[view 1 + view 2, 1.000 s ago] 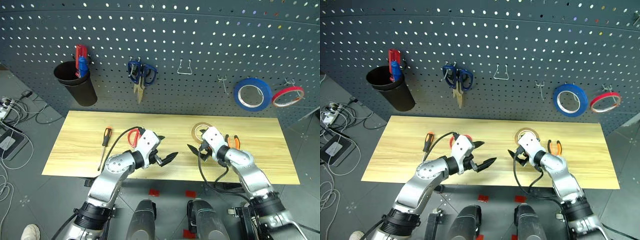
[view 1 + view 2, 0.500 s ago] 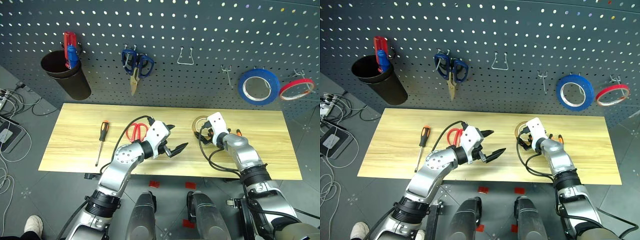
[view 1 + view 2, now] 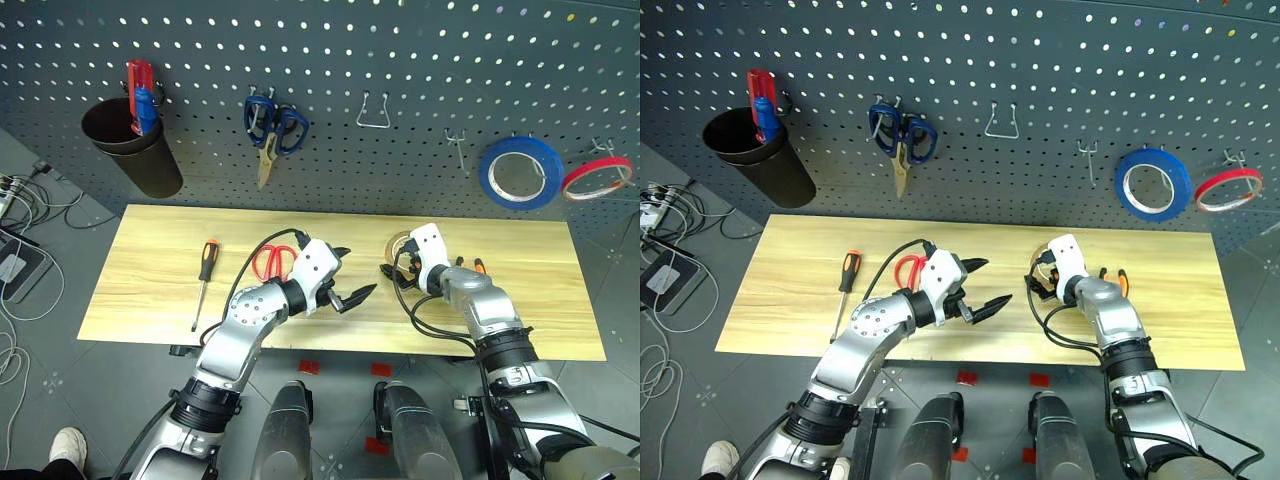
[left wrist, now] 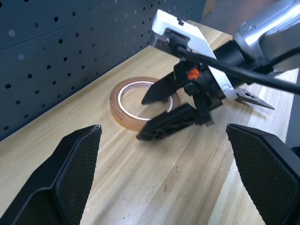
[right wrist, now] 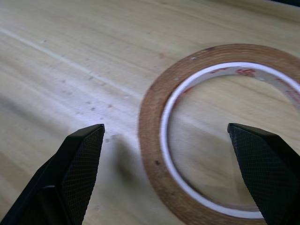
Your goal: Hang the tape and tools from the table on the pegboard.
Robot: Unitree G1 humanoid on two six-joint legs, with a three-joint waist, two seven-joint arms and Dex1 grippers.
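right gripper (image 4: 159, 115) nearer tape (image 4: 136, 101) than before, jaws spread; left gripper (image 3: 345, 278) spread too.

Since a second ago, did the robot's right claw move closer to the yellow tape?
Yes. The right gripper went forward to the tape lying on the table, its open fingers now at the roll.

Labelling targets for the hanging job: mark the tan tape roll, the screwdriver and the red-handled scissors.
tan tape roll (image 4: 123, 100): left wrist view, on its tan outer wall.
screwdriver (image 3: 208, 262): left eye view, on the orange-and-black handle.
red-handled scissors (image 3: 270, 265): left eye view, on a red handle loop.
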